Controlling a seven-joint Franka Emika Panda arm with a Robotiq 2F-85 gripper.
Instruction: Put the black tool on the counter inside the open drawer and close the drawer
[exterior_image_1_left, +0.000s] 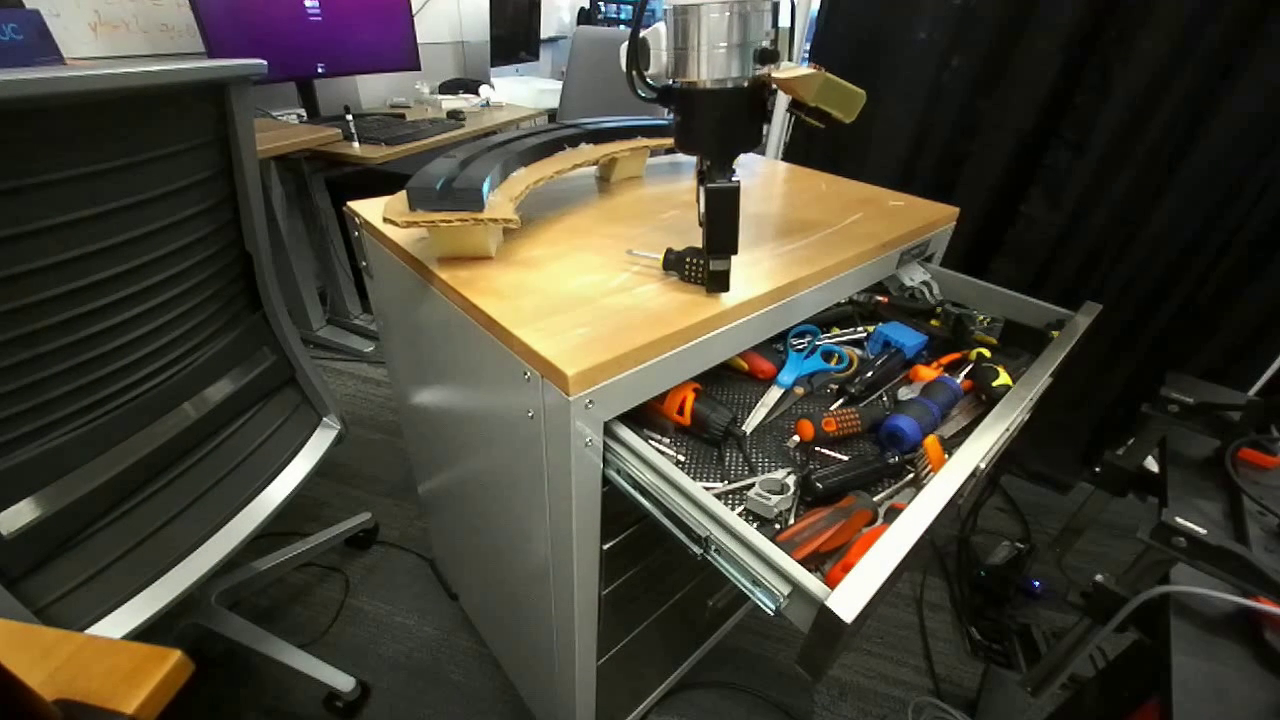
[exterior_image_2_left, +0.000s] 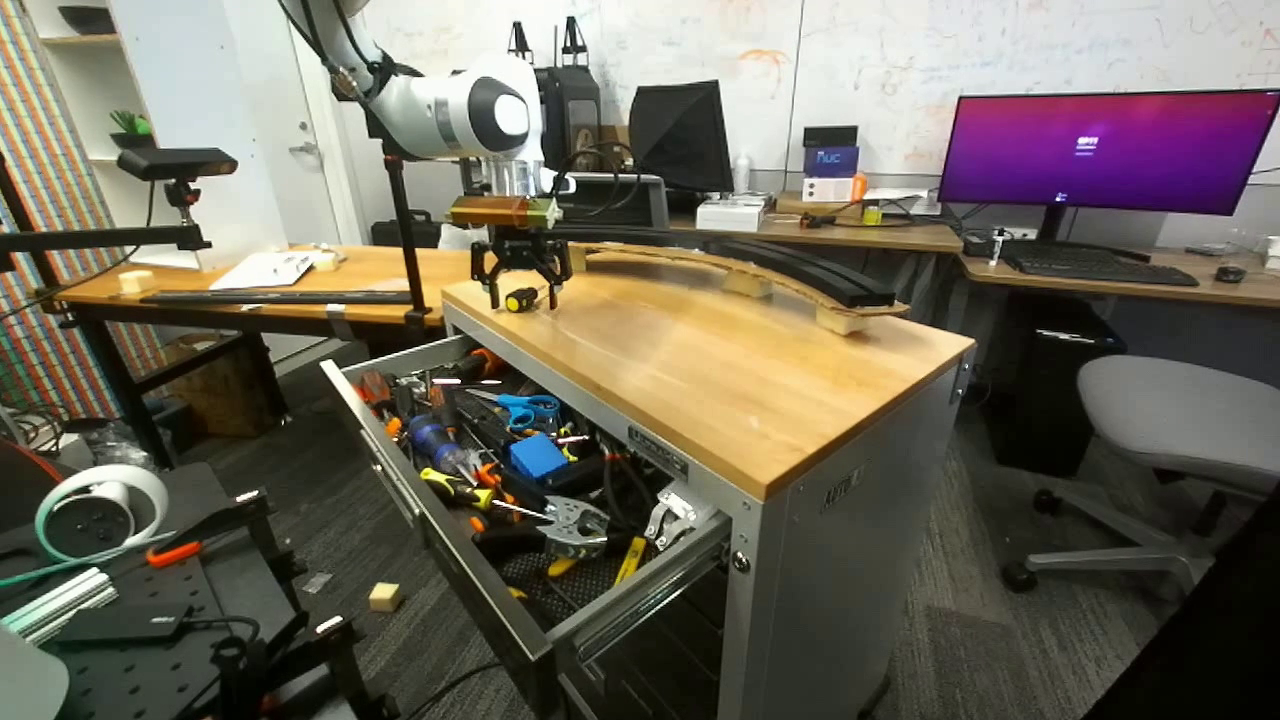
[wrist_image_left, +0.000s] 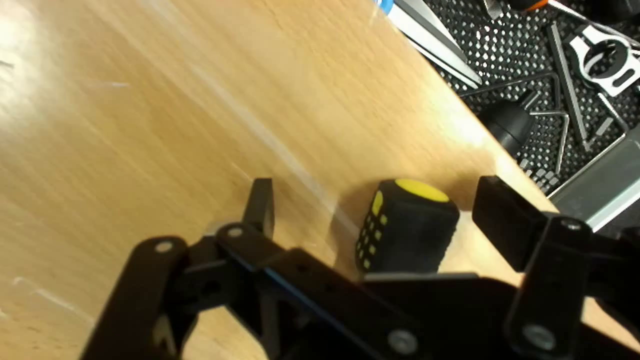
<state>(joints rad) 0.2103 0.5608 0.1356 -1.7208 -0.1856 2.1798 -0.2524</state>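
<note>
The black tool is a stubby screwdriver (exterior_image_1_left: 684, 262) with a black handle and yellow marks, lying on the light wooden counter (exterior_image_1_left: 590, 310). Its thin metal shaft shows in an exterior view. In the wrist view the tool's handle (wrist_image_left: 410, 230) stands between the two fingers, nearer the right-hand finger, with gaps on both sides. My gripper (exterior_image_2_left: 523, 298) is open and pointed down, its fingertips low by the counter around the tool (exterior_image_2_left: 520, 300). The gripper base hides part of the tool in the wrist view. The wide grey drawer (exterior_image_2_left: 440, 525) is pulled out below the counter's front edge.
The drawer holds blue scissors (exterior_image_1_left: 808, 360), a blue block (exterior_image_2_left: 538, 456), orange-handled tools (exterior_image_1_left: 840, 424) and clamps. A long curved black track (exterior_image_1_left: 445, 188) on cardboard and blocks lies along the counter's back. An office chair (exterior_image_1_left: 150, 300) stands beside the cabinet.
</note>
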